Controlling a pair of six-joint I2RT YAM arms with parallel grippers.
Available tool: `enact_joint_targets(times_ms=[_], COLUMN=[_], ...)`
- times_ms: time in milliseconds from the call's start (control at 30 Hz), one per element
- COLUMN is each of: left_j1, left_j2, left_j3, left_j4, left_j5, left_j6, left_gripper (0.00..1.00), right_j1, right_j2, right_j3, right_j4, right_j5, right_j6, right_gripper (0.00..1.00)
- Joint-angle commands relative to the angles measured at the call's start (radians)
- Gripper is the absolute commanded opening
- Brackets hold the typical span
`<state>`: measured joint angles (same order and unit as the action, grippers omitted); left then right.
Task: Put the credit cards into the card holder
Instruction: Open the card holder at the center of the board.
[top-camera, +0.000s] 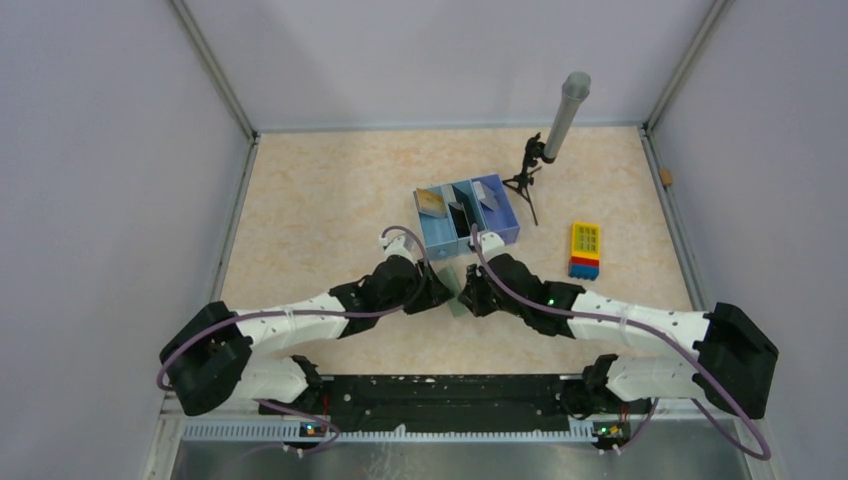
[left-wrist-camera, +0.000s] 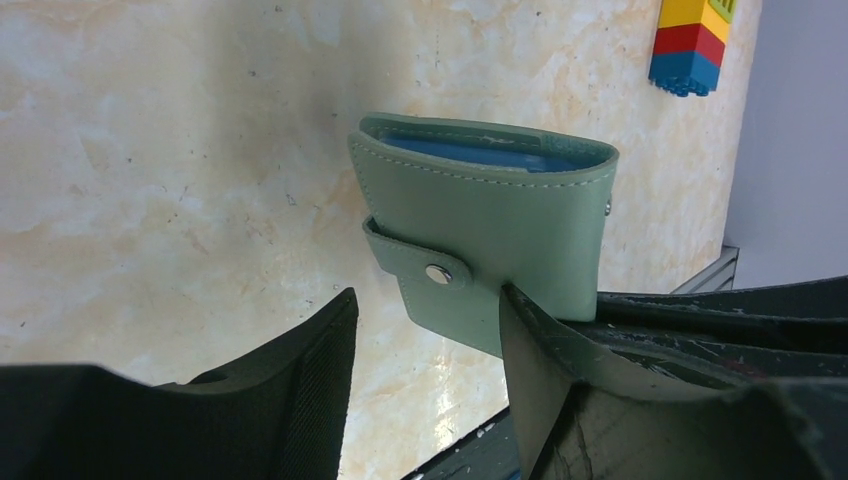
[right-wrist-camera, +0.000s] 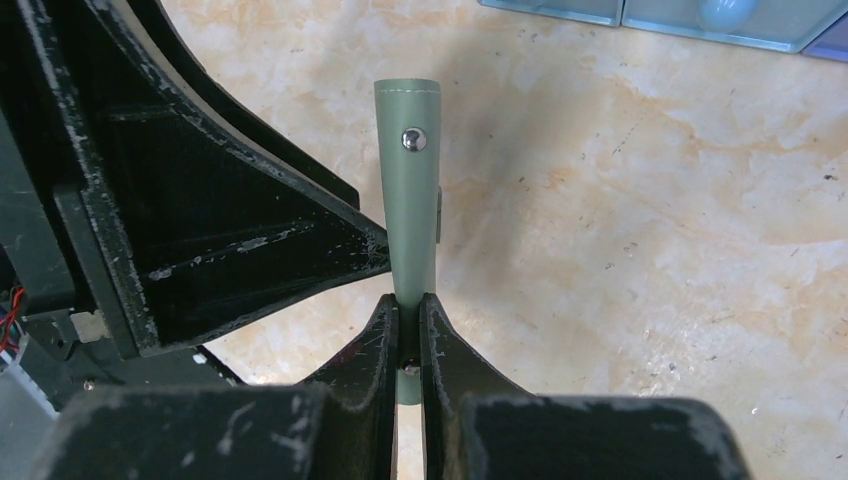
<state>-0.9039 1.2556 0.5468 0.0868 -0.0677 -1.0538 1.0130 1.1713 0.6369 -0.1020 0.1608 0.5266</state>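
The grey-green card holder (left-wrist-camera: 500, 225) is folded and held up off the table, its snap strap (left-wrist-camera: 425, 268) lying across the front and blue lining showing at the top. My right gripper (right-wrist-camera: 408, 310) is shut on its lower edge, and the right wrist view shows it edge-on (right-wrist-camera: 408, 190). My left gripper (left-wrist-camera: 425, 325) stands open just below it, with its right finger (left-wrist-camera: 545, 370) against the holder's bottom corner. In the top view both grippers meet at the holder (top-camera: 456, 297). Credit cards (top-camera: 432, 203) stand in the blue tray.
The blue three-compartment tray (top-camera: 503, 237) sits just beyond the grippers. A stack of yellow, red and blue bricks (top-camera: 585, 250) lies to the right. A small tripod with a grey cylinder (top-camera: 562, 118) stands at the back right. Walls enclose the table.
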Motion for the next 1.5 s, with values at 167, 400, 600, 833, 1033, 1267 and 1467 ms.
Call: enact_joint_targets(times_ms=[167, 400, 600, 833, 1033, 1267, 1467], left_j1=[-0.004, -0.004, -0.004, -0.004, -0.004, -0.004, -0.004], left_j2=[0.060, 0.087, 0.118, 0.144, 0.151, 0.130, 0.097], left_j3=[0.006, 0.007, 0.019, 0.019, 0.006, 0.000, -0.013], left_j4=[0.049, 0.056, 0.099, 0.150, 0.135, 0.049, -0.023], left_j5=[-0.024, -0.053, -0.044, -0.017, -0.025, -0.063, -0.093], left_j6=[-0.021, -0.035, -0.018, -0.003, -0.026, -0.040, -0.044], left_gripper=[0.53, 0.49, 0.33, 0.11, 0.00, 0.00, 0.00], right_j1=[0.035, 0.047, 0.051, 0.053, 0.054, 0.053, 0.053], right_j2=[-0.050, -0.015, 0.018, 0.051, 0.096, 0.126, 0.123], right_j3=[0.038, 0.043, 0.042, 0.029, 0.045, 0.049, 0.049], right_j4=[0.073, 0.071, 0.074, 0.072, -0.026, -0.122, -0.191], right_j5=[-0.014, -0.023, -0.041, -0.038, 0.077, 0.176, 0.243], right_j6=[-0.048, -0.049, -0.042, -0.023, 0.050, 0.136, 0.173], right_gripper=[0.00, 0.00, 0.00, 0.00, 0.00, 0.00, 0.00])
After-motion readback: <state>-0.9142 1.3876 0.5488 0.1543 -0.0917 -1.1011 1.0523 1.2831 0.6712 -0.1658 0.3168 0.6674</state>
